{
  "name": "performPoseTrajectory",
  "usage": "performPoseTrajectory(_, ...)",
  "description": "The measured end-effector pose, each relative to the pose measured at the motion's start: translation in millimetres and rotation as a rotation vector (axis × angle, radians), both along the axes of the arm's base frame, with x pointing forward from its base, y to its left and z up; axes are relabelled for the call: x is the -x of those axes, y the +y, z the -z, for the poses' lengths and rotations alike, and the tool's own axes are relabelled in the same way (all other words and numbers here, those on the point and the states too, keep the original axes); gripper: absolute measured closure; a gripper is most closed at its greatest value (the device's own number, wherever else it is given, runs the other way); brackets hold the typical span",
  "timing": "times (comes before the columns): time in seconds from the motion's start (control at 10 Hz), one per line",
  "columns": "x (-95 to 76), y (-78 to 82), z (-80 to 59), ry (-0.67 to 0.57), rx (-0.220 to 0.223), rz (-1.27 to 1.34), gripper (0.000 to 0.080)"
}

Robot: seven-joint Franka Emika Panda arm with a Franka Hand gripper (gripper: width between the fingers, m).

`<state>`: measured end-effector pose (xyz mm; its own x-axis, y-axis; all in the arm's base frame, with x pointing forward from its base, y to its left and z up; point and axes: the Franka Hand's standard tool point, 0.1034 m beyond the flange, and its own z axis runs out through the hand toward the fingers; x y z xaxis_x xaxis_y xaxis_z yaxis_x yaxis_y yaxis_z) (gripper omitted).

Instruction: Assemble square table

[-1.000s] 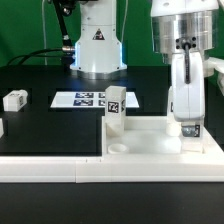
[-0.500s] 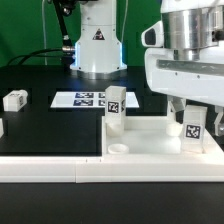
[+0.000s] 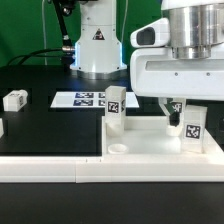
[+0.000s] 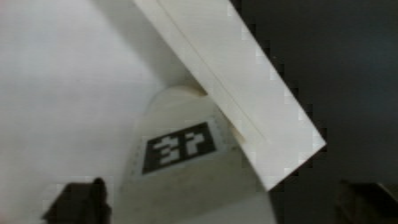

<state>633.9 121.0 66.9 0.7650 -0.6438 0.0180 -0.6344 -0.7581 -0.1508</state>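
Note:
The square table's white slab (image 3: 150, 142) lies at the front on the exterior view's right. Two white tagged legs stand upright on it: one at the back left corner, one at the right corner (image 3: 193, 132). My gripper (image 3: 180, 112) hangs just above and beside the right leg, hand turned broadside, jaws apart and holding nothing. In the wrist view the leg's tagged top (image 4: 178, 145) lies between my dark fingers (image 4: 80, 202), with a gap showing; the slab's edge (image 4: 231, 80) runs diagonally. A third leg (image 3: 14, 100) lies loose at the exterior view's left.
The marker board (image 3: 82, 99) lies flat on the black table behind the slab. The robot's white base (image 3: 97, 45) stands at the back. A long white rail (image 3: 50, 168) runs along the front edge.
The hand has turned about its vertical axis over the right leg and let go of it; the leg now stands uncovered on the slab's corner.

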Motion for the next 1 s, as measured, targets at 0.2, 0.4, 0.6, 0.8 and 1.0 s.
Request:
performPoseTrajectory(0.2,0.8,-0.9,0.7,0.008,-0.005,0.05,0.0425)
performPoseTrajectory(0.4,3.9,-4.7,2.6,0.037,-0.021,0.231,0.0503)
performPoseTrajectory(0.6,3.8,-5.4,2.7,0.048,-0.032,0.341,0.0503)
performPoseTrajectory(0.8,4.2,-6.9,2.0,0.089,-0.058,0.591,0.0503)
performPoseTrajectory(1.0,4.7,-11.0,1.8,0.146,-0.117,0.888,0.0504)
